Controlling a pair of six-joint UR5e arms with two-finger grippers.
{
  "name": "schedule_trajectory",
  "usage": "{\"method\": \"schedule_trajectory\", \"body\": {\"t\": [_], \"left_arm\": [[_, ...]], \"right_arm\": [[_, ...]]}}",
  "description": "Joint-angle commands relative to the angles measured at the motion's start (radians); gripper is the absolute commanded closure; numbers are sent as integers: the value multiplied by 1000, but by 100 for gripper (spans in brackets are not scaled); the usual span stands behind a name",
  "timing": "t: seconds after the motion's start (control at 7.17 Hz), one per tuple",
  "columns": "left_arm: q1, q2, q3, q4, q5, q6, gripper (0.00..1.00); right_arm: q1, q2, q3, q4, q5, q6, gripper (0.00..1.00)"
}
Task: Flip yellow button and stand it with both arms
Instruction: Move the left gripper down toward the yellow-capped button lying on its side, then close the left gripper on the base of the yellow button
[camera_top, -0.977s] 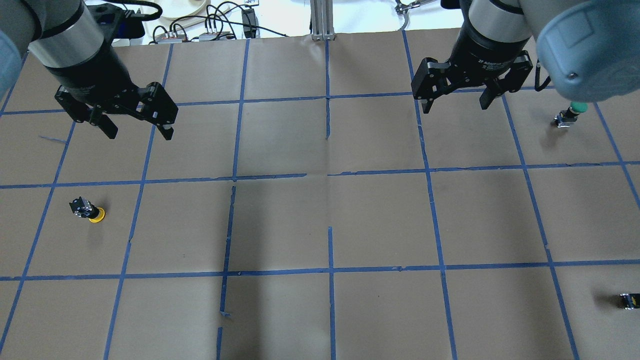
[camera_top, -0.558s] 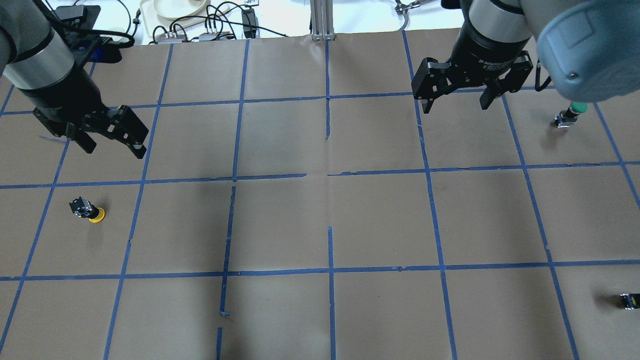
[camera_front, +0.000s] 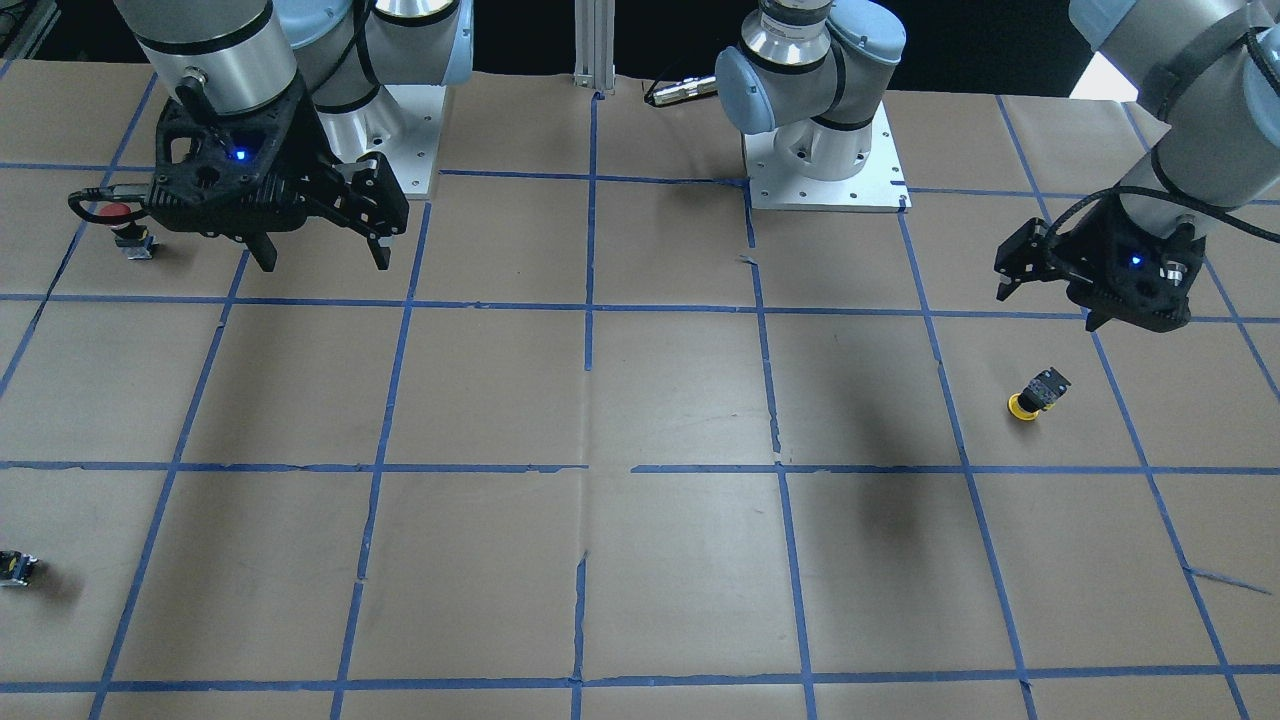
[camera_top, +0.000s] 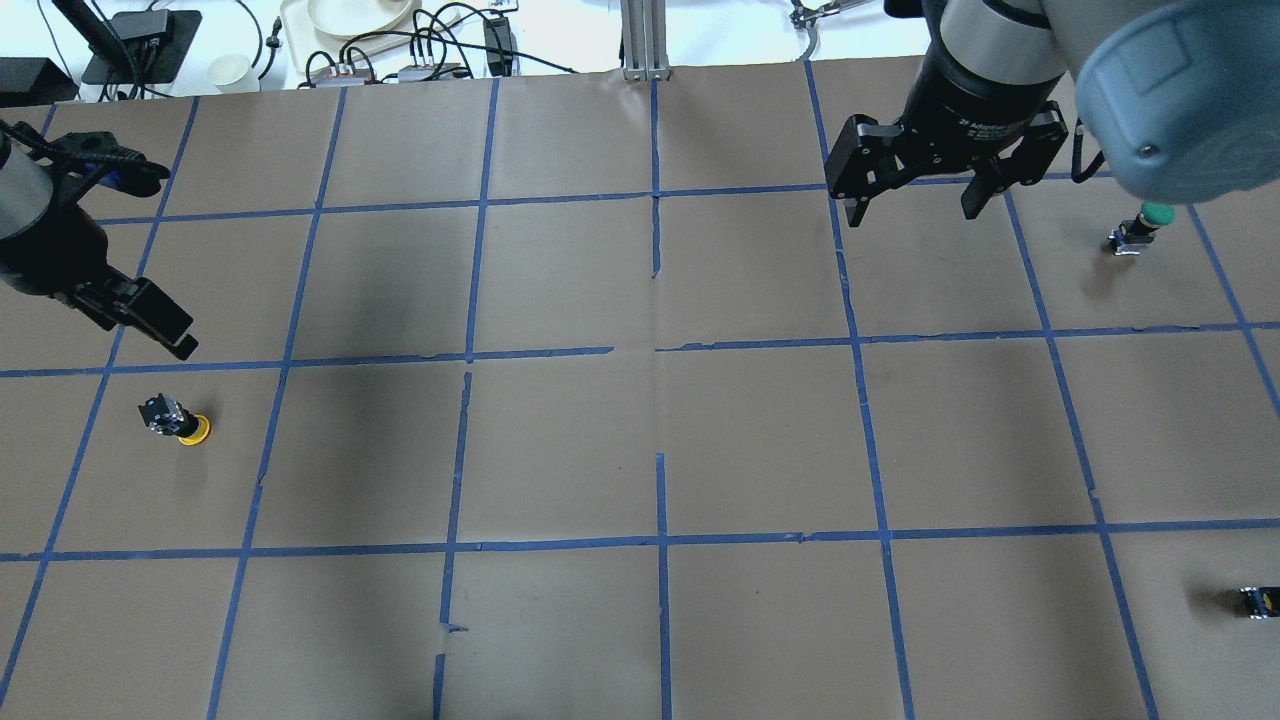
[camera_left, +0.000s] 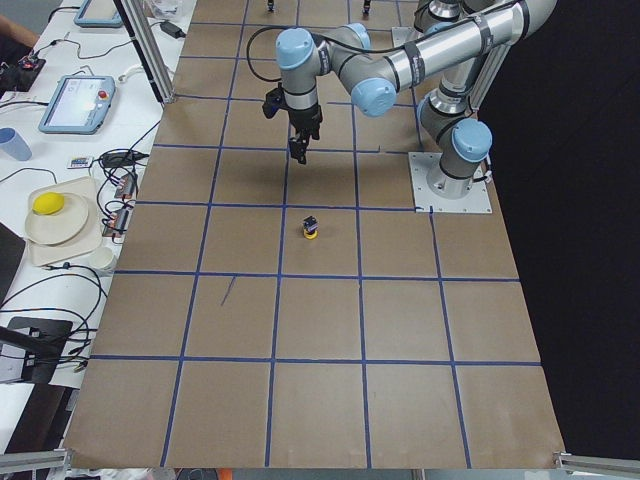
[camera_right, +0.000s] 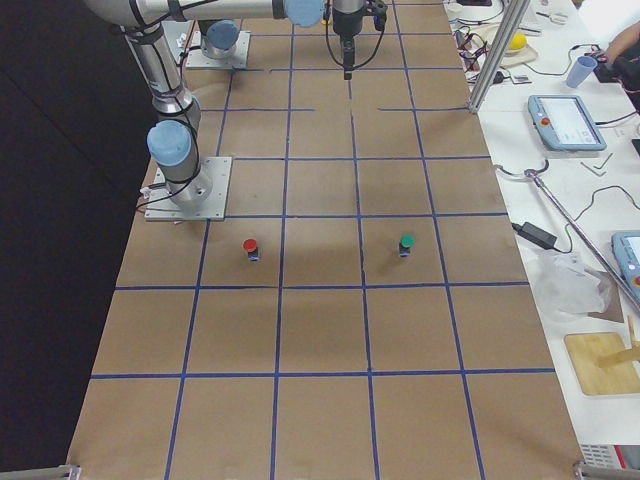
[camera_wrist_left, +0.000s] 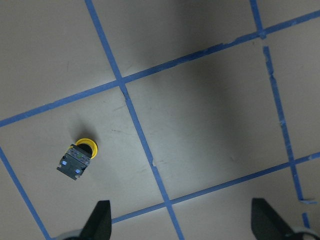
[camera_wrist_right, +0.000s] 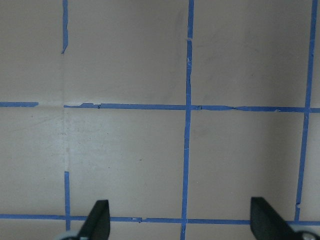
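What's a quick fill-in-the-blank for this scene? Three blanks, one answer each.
The yellow button sits on the paper with its cap facing ___.
The left pincer and the right pincer are both ___, holding nothing.
The pincer nearer the yellow button is the ___ one.
Missing words: down; open; left.
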Motion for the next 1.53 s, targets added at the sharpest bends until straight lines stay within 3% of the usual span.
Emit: {"method": "schedule_trajectory", "body": {"t": [0.0, 0.14, 0.28, 0.42, 0.56, 0.84, 1.12, 1.4], "left_arm": [[70, -88, -19, 107, 27, 228, 2], [86, -135, -19, 182, 26, 313, 2], [115, -178, -20, 202, 26, 487, 2], [144, -214, -31, 213, 21, 545, 2], [158, -217, -72, 242, 20, 551, 2], [178, -232, -202, 523, 15, 689, 3], [209, -237, -256, 538, -14, 703, 4], [209, -229, -243, 531, -20, 708, 22]], "right_arm": [[-1, 0, 0, 0, -2, 1, 0], [1, 0, 0, 0, -2, 1, 0], [-1, 0, 0, 0, 0, -1, 0], [-1, 0, 0, 0, 0, -1, 0], [-1, 0, 0, 0, 0, -1, 0], [1, 0, 0, 0, -2, 1, 0], [1, 0, 0, 0, -2, 1, 0], [1, 0, 0, 0, -2, 1, 0]]}}
